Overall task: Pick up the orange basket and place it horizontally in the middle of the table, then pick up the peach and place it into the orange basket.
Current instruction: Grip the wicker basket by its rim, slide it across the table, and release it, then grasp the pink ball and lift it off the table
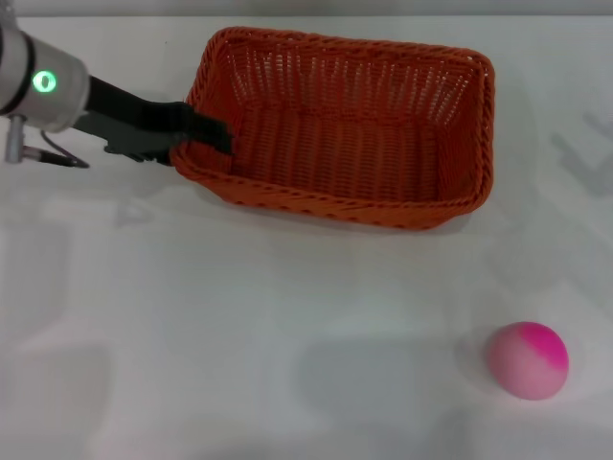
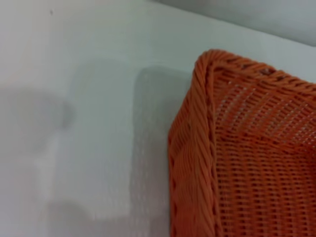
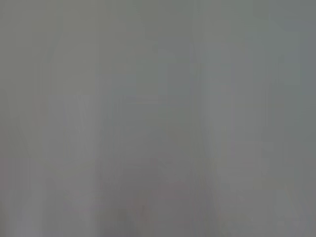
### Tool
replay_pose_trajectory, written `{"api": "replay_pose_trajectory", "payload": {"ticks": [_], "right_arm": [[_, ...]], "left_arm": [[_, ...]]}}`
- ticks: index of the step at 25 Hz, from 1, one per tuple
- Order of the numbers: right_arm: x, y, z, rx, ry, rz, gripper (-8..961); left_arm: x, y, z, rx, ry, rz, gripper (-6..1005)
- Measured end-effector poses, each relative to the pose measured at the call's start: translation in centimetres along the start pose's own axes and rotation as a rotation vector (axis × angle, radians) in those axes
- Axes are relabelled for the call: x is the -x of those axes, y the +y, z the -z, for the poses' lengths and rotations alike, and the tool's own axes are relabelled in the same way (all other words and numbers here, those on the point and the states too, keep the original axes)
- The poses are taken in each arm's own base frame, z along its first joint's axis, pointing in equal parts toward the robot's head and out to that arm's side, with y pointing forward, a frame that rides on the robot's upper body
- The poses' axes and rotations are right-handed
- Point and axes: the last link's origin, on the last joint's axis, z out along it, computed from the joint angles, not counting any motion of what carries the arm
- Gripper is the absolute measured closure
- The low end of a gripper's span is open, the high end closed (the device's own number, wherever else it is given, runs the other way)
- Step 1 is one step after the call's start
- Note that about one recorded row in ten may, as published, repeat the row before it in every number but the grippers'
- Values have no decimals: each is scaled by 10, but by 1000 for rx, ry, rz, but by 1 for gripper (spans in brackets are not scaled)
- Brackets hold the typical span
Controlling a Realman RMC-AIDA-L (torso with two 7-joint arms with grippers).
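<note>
At the orange basket's left rim, left gripper (image 1: 213, 134) is open.

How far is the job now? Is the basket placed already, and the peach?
In hand: the left gripper is at the left end rim of the orange basket, which sits toward the table's far side, slightly tilted.

Left: the peach lies alone near the front right, not in the basket.

The right gripper is not in view.
</note>
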Motion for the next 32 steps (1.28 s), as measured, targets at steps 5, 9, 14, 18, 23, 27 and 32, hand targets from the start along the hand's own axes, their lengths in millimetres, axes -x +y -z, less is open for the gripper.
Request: {"api": "replay_pose_trajectory", "payload": {"ticks": [5,9,14,18,23,27,32], "right_arm": [[3,0,4,4,-18,-14,308],[9,-6,11,-13,-13,-10,308],[24,-16,21,-30,-9,-13,307],[41,-24,24,-16,3,-14,307],[72,-29,21,50,87,0,308],[104,-26,6,151,236,78,309],[144,-7,-21,304,457,194,309]], "left_arm": [[-4,-18,25,27,126,-105,120],[-1,-36,54,49,286,-226,119],[15,-60,76,70,461,-320,119],[34,-77,88,89,593,-378,120],[59,-95,97,48,690,-463,120],[78,-110,102,40,798,-458,120],[100,-125,104,-15,879,-493,121]]}}
